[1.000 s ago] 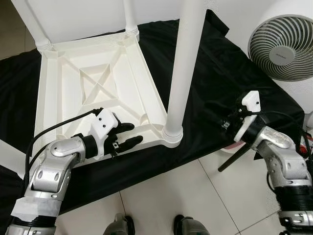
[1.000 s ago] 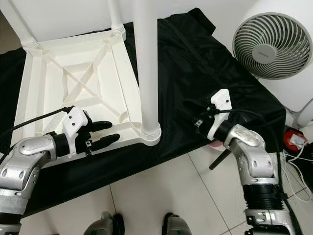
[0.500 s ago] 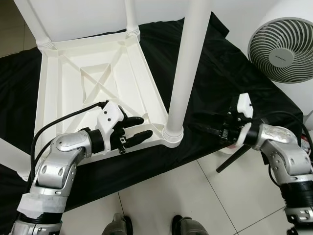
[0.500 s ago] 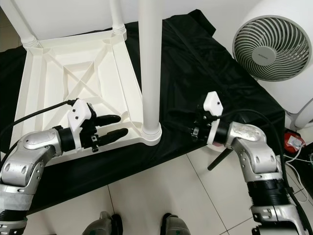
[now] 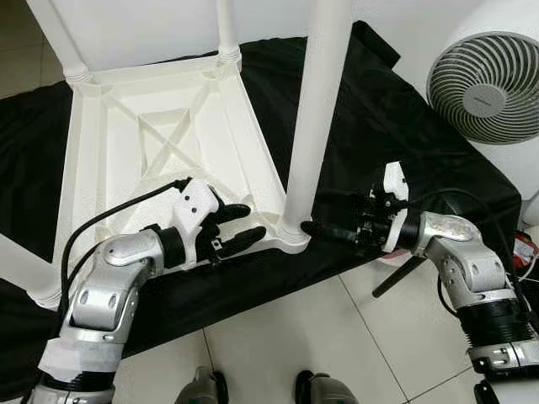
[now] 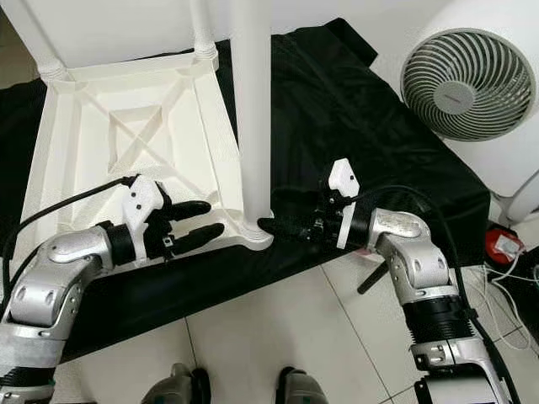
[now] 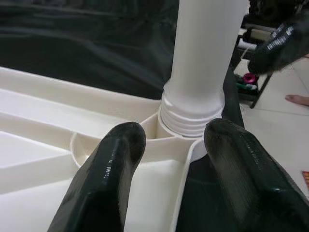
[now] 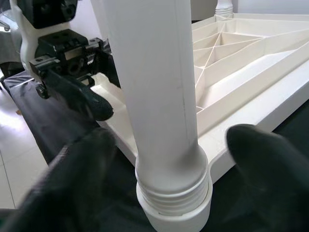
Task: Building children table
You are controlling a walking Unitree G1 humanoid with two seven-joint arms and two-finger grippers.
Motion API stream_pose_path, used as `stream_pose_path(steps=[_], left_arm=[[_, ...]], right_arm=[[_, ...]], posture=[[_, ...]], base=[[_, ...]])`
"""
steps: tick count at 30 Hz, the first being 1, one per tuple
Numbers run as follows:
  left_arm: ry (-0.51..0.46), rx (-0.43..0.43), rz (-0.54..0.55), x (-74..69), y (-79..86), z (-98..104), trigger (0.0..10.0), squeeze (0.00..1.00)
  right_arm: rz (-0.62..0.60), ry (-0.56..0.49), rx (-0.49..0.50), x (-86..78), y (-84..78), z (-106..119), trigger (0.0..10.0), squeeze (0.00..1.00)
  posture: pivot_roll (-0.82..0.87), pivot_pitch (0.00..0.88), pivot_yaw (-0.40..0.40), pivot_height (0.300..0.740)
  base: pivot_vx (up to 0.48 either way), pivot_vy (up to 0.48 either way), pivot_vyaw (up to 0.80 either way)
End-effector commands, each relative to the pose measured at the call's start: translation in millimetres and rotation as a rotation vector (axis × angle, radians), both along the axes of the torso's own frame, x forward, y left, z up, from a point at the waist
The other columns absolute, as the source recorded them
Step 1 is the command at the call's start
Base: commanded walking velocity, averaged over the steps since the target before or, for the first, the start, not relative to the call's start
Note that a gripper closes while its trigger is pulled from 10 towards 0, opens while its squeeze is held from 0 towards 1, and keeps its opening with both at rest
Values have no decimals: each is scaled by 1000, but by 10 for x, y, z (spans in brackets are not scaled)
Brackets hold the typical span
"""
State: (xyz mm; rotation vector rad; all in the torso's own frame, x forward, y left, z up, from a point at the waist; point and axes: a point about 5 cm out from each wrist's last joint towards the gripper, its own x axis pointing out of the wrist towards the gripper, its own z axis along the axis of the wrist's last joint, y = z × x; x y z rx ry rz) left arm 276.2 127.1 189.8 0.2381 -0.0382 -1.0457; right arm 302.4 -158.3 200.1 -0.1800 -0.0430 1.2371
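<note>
Lay upside down on a black cloth (image 5: 396, 126) over the tiled floor (image 5: 337, 353): a white plastic table (image 5: 160, 160), underside ribs up, legs standing at its corners. Rose from the near right corner socket: one white leg (image 6: 249, 109), threaded collar seated at the base. Reached in from the left, over the near edge of the table: the left gripper (image 5: 240, 225), fingers (image 7: 108, 179) spread apart, gripping nothing, tips just beside the base of the leg. Reached in from the right, low over the cloth: the right gripper (image 6: 282, 225), fingers (image 8: 270, 164) spread wide on either side of the leg near its collar; contact with the leg impossible to tell. Stood at far right: a white fan (image 5: 484, 80)
</note>
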Motion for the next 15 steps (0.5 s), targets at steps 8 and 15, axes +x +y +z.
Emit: stream_pose_path(steps=[8,15], left_arm=[[-16,-33,244,72,71,-20,10000,0],[-14,-44,276,91,20,-57,10000,0]], right_arm=[[20,6,8,70,124,-57,10000,0],[-88,-9,51,228,315,-106,10000,0]], posture=[[0,142,31,740],[1,135,32,740]], base=[[0,0,0],[0,0,0]])
